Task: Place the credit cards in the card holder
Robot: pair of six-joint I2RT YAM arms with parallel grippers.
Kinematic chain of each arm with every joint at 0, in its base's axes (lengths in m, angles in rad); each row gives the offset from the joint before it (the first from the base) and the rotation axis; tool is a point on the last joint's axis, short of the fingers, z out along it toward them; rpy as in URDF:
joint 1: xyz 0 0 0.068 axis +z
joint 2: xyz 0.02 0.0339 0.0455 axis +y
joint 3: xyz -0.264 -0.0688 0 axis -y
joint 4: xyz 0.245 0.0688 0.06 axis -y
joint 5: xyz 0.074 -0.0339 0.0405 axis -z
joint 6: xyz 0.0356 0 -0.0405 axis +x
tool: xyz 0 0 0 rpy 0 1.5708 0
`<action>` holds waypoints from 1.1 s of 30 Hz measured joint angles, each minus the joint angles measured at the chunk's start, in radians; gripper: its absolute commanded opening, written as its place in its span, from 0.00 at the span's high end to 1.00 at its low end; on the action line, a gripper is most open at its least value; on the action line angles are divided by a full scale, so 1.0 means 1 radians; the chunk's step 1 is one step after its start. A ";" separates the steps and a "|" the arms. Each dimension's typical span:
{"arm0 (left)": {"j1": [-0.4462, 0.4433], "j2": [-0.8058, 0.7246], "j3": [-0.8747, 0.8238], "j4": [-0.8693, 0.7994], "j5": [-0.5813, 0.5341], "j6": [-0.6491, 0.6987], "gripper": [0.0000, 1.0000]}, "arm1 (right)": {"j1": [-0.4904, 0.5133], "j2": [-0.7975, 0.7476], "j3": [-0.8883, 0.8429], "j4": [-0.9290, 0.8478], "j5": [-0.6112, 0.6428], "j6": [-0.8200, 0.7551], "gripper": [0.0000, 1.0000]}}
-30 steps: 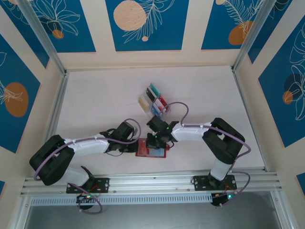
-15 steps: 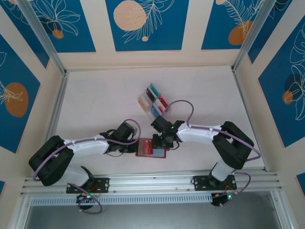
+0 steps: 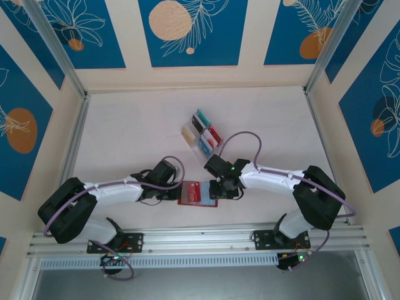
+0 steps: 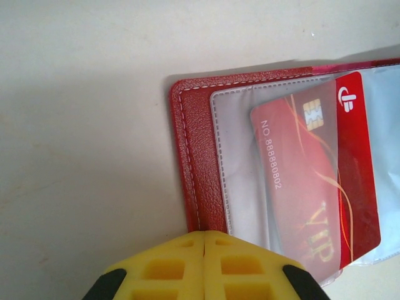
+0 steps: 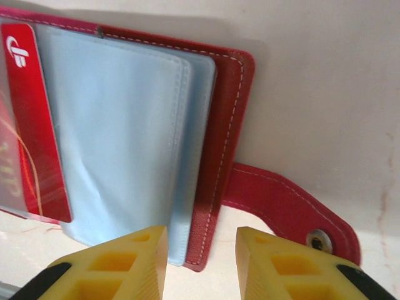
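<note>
Left wrist: my left gripper (image 4: 205,265) has its jaws shut tight together, tips set on the near edge of the card holder (image 4: 197,156); I judge I am pinning that cover flat so the holder lies open.
Right wrist: my right gripper (image 5: 201,262) has its jaws narrowly parted with nothing between them; the holder's other cover edge lies just ahead of the gap.
Red VIP card (image 4: 300,181): just ahead of my left jaws, tucked under a clear sleeve, slightly tilted.
Blue sleeves (image 5: 119,137): ahead and left of my right jaws, looking unfilled.
Snap strap (image 5: 294,212): ahead and right of my right jaws, flat on the table (image 4: 81,125); it could catch a finger.
Other credit cards (image 3: 201,132): upright in a clear rack (image 3: 192,139), beyond my right jaws.
Room: bare table outward of both jaws; between them, tight.
</note>
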 measured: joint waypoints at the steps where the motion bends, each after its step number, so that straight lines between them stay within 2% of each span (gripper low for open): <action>1: 0.000 0.000 0.000 0.000 0.000 0.000 0.94 | 0.010 0.007 0.021 -0.016 0.021 -0.004 0.65; 6: 0.000 0.000 -0.001 0.001 0.000 0.000 0.94 | 0.040 0.023 0.117 -0.032 0.080 -0.049 0.71; 11: 0.000 0.000 -0.001 0.001 0.000 0.000 0.94 | 0.053 0.092 0.183 0.013 0.057 -0.099 0.88; 12: 0.000 0.000 -0.001 0.002 0.000 0.000 0.94 | 0.053 0.109 0.184 0.029 0.044 -0.104 0.89; 23: 0.000 -0.003 -0.003 0.002 0.000 0.000 0.94 | 0.047 0.262 0.185 0.125 -0.075 -0.107 0.93; 33: 0.000 -0.005 -0.008 0.011 0.000 0.000 0.94 | 0.034 0.279 0.167 0.222 -0.180 -0.082 0.93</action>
